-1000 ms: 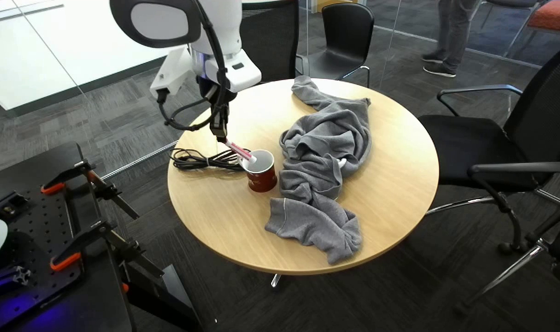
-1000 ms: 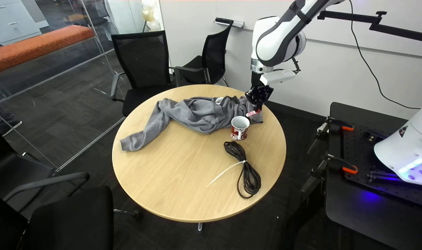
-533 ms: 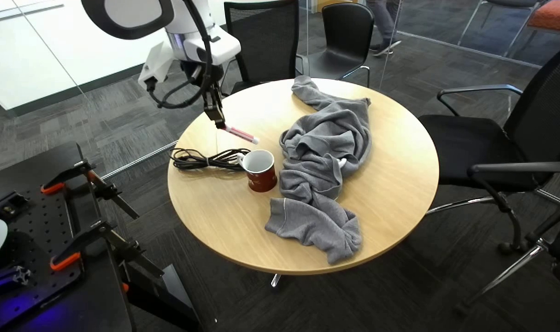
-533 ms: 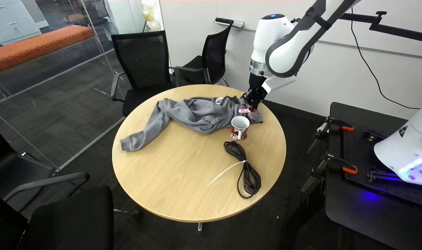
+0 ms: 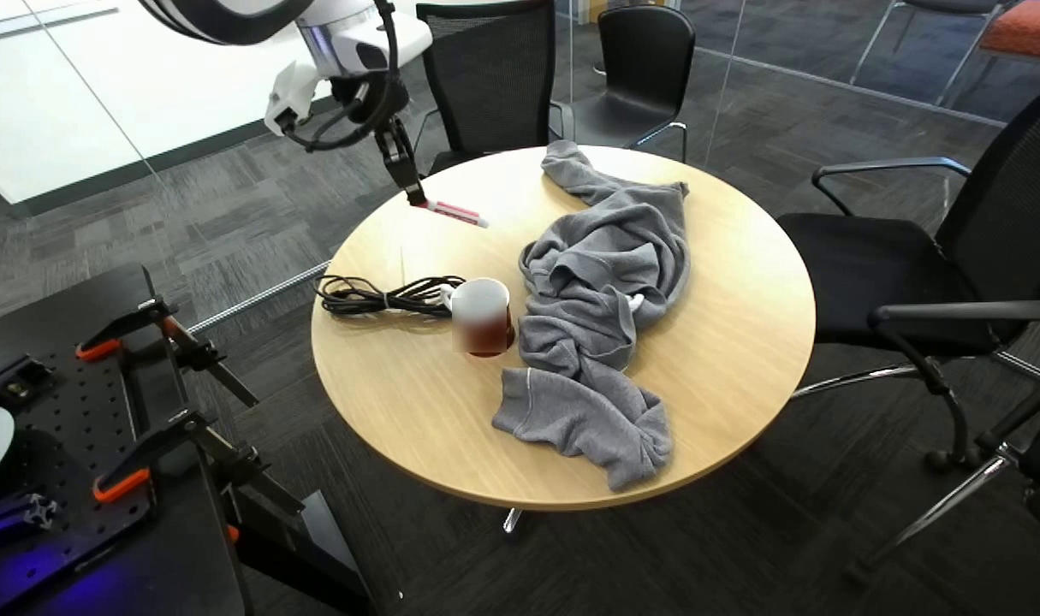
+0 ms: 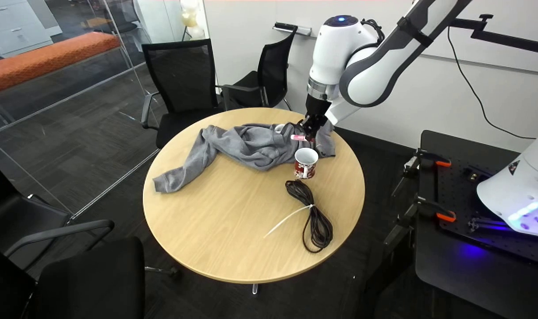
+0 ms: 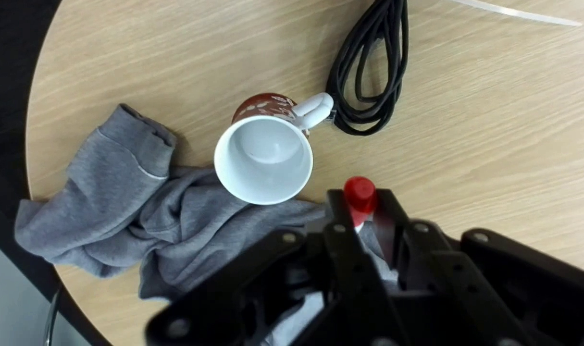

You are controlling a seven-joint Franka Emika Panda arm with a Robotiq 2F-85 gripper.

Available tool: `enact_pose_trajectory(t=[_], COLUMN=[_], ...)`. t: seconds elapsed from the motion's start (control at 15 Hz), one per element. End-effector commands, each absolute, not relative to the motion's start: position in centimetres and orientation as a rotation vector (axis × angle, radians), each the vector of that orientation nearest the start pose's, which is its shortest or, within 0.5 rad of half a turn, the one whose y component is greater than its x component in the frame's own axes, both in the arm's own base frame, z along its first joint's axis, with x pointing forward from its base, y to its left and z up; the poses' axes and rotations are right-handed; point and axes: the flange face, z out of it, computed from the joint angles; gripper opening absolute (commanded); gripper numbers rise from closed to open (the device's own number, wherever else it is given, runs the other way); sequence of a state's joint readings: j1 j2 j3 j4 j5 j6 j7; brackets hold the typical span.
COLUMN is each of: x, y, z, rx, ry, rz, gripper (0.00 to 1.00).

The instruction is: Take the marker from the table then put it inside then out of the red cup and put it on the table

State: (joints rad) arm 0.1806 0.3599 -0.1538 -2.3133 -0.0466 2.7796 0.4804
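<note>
My gripper [image 5: 418,202] is shut on the marker [image 5: 456,212], a thin pink-red stick with a white end, held slanting above the table [image 5: 425,402]. In the wrist view the marker's red end [image 7: 360,192] pokes up between the fingertips. The red cup [image 6: 305,169] stands upright on the table, pale inside, with nothing in it in the wrist view. Part of the cup [image 5: 485,329] is blurred in an exterior view. Marker and cup are apart. In an exterior view the gripper [image 6: 311,135] appears just behind the cup, in front of the grey cloth.
A crumpled grey cloth [image 5: 609,274] lies beside the cup. On the cup's handle side lies a black coiled cable [image 6: 315,217] with a white tie. Black chairs [image 6: 180,79] surround the round table. A dark bench [image 6: 472,199] carries the robot's base.
The gripper has carried the marker away from the cup, whose mouth the white end overlapped in an exterior view. The cup has stayed put. A person behind the glass has walked off.
</note>
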Motion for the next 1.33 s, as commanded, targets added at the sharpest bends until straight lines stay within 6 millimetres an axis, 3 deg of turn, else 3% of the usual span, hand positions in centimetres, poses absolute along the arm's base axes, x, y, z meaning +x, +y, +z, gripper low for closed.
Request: enact_pose_trajectory(t=[0.0,0.07,0.13,0.6,0.67,1.27], x=[54.4,54.3,54.1,54.0,54.0,56.2], y=[3.1,3.5,2.9,3.3,3.3,10.5], z=[20.9,20.8,20.5,20.4,20.4,18.4], rx=[-3.153,-3.175,-3.142,-3.159,-3.159,-3.246], ry=[0.566,0.552,0.544,0.531,0.532,0.069], rz=[-0.23,-0.21,-0.221,-0.219,-0.219,-0.351], gripper=[0.05,0.05,0.19,0.19,0.05,0.05])
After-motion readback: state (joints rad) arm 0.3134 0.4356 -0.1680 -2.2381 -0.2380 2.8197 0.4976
